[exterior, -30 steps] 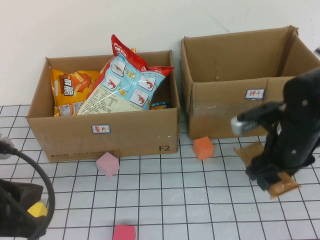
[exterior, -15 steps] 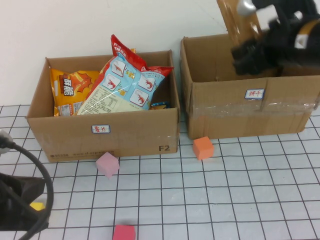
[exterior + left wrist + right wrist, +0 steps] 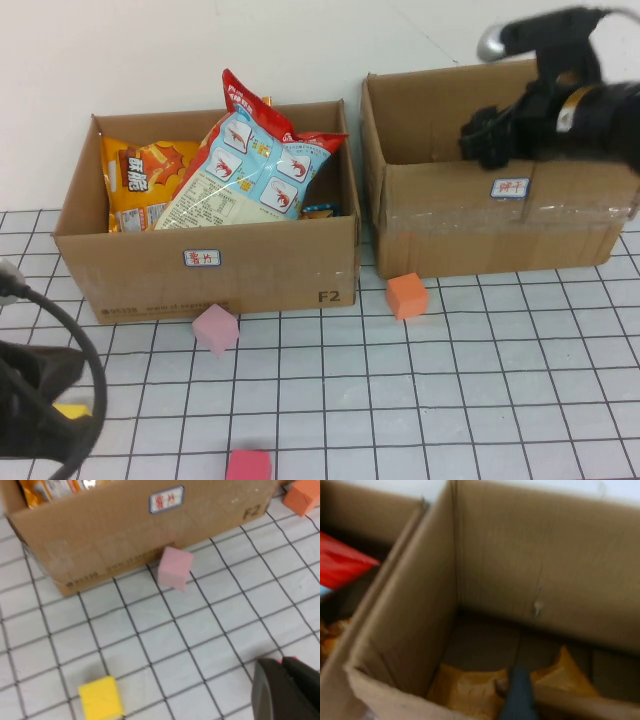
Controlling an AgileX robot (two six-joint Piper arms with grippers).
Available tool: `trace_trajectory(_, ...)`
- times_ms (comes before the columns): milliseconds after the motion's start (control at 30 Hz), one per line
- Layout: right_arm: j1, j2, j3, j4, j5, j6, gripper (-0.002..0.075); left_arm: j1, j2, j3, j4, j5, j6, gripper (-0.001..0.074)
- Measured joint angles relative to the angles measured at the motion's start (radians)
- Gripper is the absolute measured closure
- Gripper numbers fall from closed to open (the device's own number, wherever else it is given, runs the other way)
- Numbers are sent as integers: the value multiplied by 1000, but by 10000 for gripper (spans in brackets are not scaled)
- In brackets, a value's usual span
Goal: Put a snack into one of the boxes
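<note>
The left gripper [image 3: 280, 690] sits parked at the near left corner of the worktop, shut on nothing. At the far right, the right gripper [image 3: 490, 140] hangs over the right-hand box [image 3: 500, 215]; an orange snack packet [image 3: 470, 690] lies on its floor. The jaws have released; withdrawal appears outstanding.

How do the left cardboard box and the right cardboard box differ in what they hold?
The left box holds several upright snack bags that rise above its rim; the right box holds one brown packet lying on its floor. The right gripper hangs over the right box; the left gripper is raised well above the table. Both are open-topped and labelled.
</note>
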Motion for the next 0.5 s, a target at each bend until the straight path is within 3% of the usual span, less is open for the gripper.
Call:
trace_trajectory(100, 0, -77, -2, -2, 62, -37, 292, 0, -28, 0, 40, -32, -7, 736)
trace_trajectory(333, 0, -309, -4, -2, 359, -209, 622, 0, -197, 0, 188, -132, -78, 736)
trace_trajectory(500, 0, -453, 60, -2, 439, -317, 712, 0, -342, 14, 279, -138, -108, 736)
